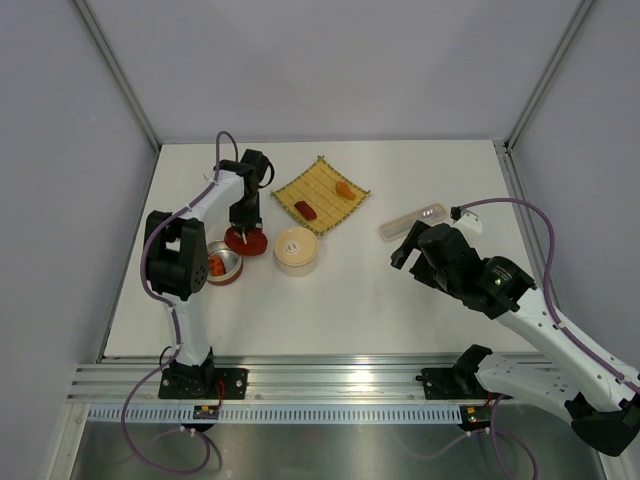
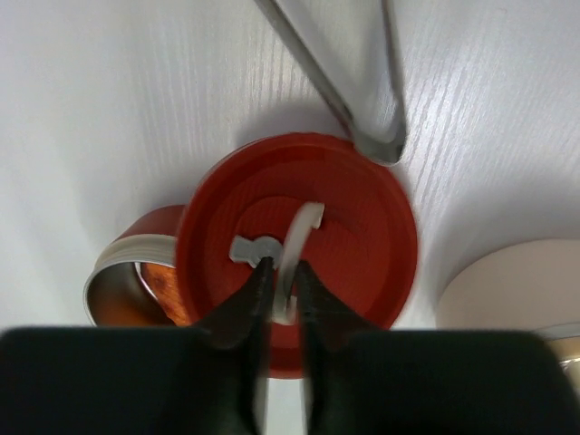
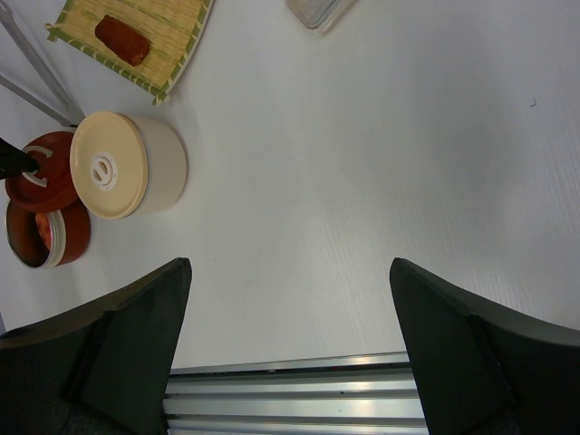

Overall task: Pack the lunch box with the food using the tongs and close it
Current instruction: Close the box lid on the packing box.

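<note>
My left gripper (image 1: 245, 228) (image 2: 281, 268) is shut on the white loop handle (image 2: 302, 228) of a red round lid (image 2: 362, 236) (image 1: 246, 241). The tongs (image 2: 367, 86) (image 3: 36, 72) lie on the table just beyond that lid. A tub stands to the lid's right with its cream lid on. Food lies on the woven mat (image 1: 322, 180): a red piece (image 1: 306, 208) (image 3: 122, 39) and an orange piece (image 1: 344, 189). My right gripper (image 1: 410, 245) (image 3: 290, 267) hangs open over bare table, holding nothing.
A red-brown steel tin (image 1: 222, 263) (image 2: 118, 281) (image 3: 41, 237) stands open left of the red lid, with an orange piece (image 2: 163, 285) inside. A translucent oblong case (image 1: 412, 221) (image 3: 317, 11) lies right of the mat. The table's near edge is a metal rail (image 3: 290, 390).
</note>
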`<state>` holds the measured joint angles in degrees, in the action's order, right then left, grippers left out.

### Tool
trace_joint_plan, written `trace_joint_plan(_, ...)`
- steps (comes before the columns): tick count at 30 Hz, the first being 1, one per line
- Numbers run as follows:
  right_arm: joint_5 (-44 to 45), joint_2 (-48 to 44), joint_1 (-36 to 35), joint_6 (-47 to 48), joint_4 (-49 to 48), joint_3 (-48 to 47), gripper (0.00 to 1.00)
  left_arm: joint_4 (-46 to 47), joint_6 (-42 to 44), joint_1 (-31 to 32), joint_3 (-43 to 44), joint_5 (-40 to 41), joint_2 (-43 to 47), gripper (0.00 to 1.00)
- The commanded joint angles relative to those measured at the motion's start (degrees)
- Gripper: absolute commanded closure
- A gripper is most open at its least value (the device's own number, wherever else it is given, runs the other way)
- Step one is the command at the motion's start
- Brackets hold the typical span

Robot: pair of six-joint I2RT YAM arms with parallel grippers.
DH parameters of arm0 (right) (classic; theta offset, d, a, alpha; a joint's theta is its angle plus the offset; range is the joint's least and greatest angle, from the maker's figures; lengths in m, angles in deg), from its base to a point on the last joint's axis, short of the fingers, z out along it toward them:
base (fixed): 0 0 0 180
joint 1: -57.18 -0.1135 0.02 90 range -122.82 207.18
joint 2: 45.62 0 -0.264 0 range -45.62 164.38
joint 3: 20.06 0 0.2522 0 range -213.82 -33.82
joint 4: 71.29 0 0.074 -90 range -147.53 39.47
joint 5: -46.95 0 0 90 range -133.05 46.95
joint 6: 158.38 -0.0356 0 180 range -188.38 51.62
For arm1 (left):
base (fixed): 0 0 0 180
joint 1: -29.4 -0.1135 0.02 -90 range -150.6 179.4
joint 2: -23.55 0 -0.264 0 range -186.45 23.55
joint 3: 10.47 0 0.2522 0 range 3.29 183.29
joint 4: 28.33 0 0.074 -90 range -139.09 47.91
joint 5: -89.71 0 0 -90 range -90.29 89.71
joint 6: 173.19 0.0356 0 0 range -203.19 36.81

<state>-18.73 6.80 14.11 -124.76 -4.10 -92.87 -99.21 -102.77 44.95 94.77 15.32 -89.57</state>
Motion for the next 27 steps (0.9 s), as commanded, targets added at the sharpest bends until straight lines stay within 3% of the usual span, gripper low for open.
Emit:
trace_joint_plan(1, 0.3, 0.0, -0.1, -0.5, -0.2, -0.3, 0.02, 0.3, 0.5, -0.3, 0.1, -0.5, 2.9, 0.97)
trace_joint_plan(2, 0.3, 0.0, -0.1, -0.6, -0.2, -0.3, 0.01, 0.3, 0.4, -0.3, -0.1, -0.8, 3.4, 1.00)
trace_joint_plan(12, -0.1, 0.7, -0.1, 0.6, -1.5, 0.0, 0.01, -0.9, -0.2, 0.0, -3.1, -1.5, 16.8, 1.00)
trace_joint_plan(16, -0.6, 1.3, -0.1, 1.4, -2.7, 0.2, 0.01, -1.8, -1.5, -0.1, -5.6, 3.0, 22.8, 1.00)
trace_joint_plan(24, -2.7, 1.7, -0.1, 3.3, -5.4, 1.5, 0.01, 10.5, -6.8, -0.2, -24.6, 11.2, 33.9, 1.00)
trace_joint_plan(27, -2.8, 1.7, -0.1, 3.6, -5.3, 1.7, 0.01, 12.2, -9.6, 0.0, -27.8, 14.3, 34.5, 1.00)
